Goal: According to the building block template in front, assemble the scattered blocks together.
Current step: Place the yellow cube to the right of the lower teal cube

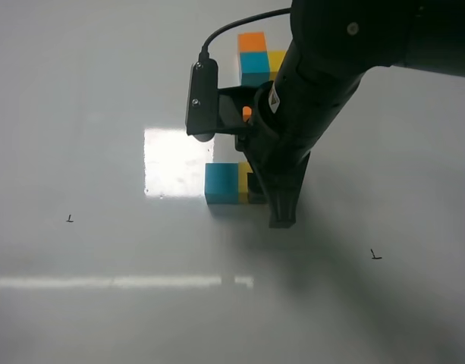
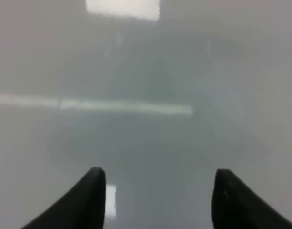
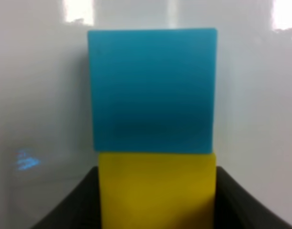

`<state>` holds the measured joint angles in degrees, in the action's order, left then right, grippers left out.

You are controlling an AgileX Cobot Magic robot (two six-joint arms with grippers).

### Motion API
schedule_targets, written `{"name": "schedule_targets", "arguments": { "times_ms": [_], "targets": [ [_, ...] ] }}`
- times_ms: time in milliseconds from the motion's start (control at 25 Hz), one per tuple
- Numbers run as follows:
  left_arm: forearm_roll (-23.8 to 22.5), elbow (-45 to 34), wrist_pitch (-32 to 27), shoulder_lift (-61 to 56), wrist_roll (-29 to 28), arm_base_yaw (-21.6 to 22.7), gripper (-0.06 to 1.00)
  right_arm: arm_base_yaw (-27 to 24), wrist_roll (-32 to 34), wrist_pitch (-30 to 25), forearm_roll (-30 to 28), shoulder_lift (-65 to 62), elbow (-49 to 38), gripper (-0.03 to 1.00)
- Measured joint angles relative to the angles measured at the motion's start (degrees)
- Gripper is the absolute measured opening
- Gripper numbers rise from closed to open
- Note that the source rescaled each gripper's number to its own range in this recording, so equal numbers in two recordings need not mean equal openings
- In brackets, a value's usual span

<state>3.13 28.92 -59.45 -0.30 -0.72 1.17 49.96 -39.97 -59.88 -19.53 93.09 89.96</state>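
Observation:
The template (image 1: 256, 61) lies at the far middle of the table: teal at the corner, orange beyond it, yellow to its right. A loose teal cube (image 1: 221, 183) sits mid-table with the loose yellow cube (image 1: 243, 168) pressed against its right side. My right gripper (image 1: 256, 186) is shut on the yellow cube; the right wrist view shows the yellow cube (image 3: 156, 191) between the fingers (image 3: 84, 200), touching the teal cube (image 3: 152, 90). A sliver of the orange cube (image 1: 246, 112) shows behind the right arm. My left gripper (image 2: 158, 174) is open and empty over bare table.
The right arm (image 1: 331, 68) reaches in from the upper right and covers the area between the template and the loose cubes. A bright light glare (image 1: 175, 161) lies left of the teal cube. Small black marks (image 1: 375, 255) sit on the table.

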Motion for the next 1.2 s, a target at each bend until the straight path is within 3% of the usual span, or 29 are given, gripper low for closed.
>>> {"name": "schedule_targets", "arguments": {
  "times_ms": [560, 1200],
  "targets": [
    [0.00, 0.00, 0.00, 0.00, 0.00, 0.00, 0.24, 0.00, 0.52, -0.72, 0.32, 0.00, 0.00, 0.70],
    [0.00, 0.00, 0.00, 0.00, 0.00, 0.00, 0.24, 0.00, -0.69, -1.70, 1.47, 0.00, 0.00, 0.71]
  ]
}}
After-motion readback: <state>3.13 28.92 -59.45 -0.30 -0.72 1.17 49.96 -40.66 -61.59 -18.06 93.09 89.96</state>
